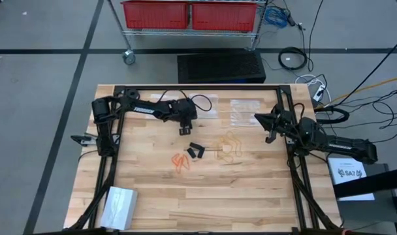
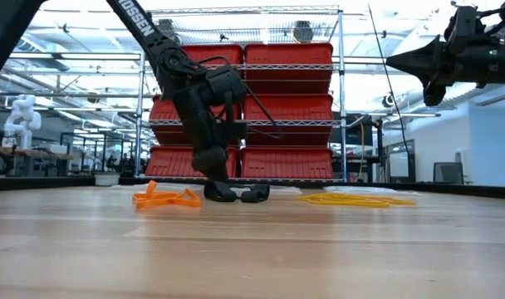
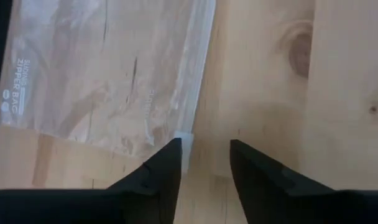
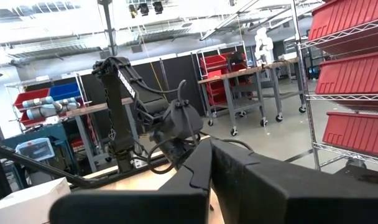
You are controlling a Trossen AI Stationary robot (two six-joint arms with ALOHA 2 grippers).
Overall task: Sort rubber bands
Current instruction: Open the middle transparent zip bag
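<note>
Wooden tabletop [image 1: 205, 196] holds orange [image 1: 181, 161], black [image 1: 196, 151] and tan rubber bands [image 1: 230, 147] mid-table, while the left gripper [image 3: 200, 168], slightly open and empty, hovers beside a zipper bag [image 3: 108, 74], probably needing to grasp it next.

— How many black rubber bands [image 1: 195, 152] lie there?
— About three.
— And the clear zipper bag [image 3: 108, 74]?
— Cut off by the left wrist view's edge.
</note>
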